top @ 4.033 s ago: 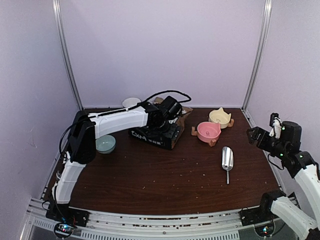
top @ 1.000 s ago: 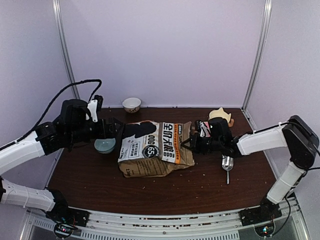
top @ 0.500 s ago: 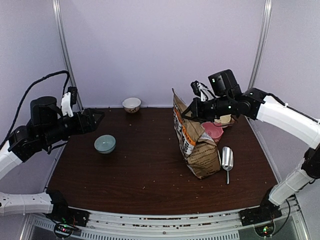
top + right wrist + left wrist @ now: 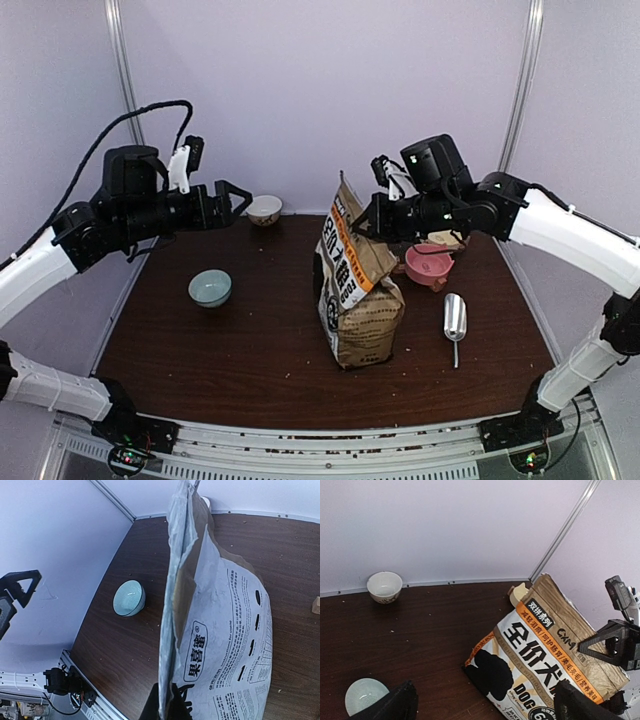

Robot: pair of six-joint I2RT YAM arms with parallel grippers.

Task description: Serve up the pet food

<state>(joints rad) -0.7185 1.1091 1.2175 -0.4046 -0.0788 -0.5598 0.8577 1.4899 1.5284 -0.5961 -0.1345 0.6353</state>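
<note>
The brown kraft pet food bag (image 4: 360, 292) stands upright mid-table, leaning a little. Its printed front (image 4: 545, 655) faces the left wrist camera and its white back (image 4: 227, 645) the right wrist camera. The pet food itself is hidden inside. My right gripper (image 4: 375, 216) is shut on the bag's top edge, and its dark fingers (image 4: 170, 707) pinch the flattened rim. My left gripper (image 4: 236, 199) hangs open in the air at the back left, well apart from the bag. Its two fingertips (image 4: 395, 706) are spread wide with nothing between them.
A pale green bowl (image 4: 210, 288) sits at the left and a small white bowl (image 4: 264, 209) by the back wall. A pink pet bowl (image 4: 430, 265) stands right of the bag, partly under the right arm. A metal scoop (image 4: 455, 318) lies further right. Crumbs dot the dark table (image 4: 250, 370).
The right gripper lifted the bag from lying flat to upright, then shifted it left. The left arm pulled back, then rose and swung toward the back.
</note>
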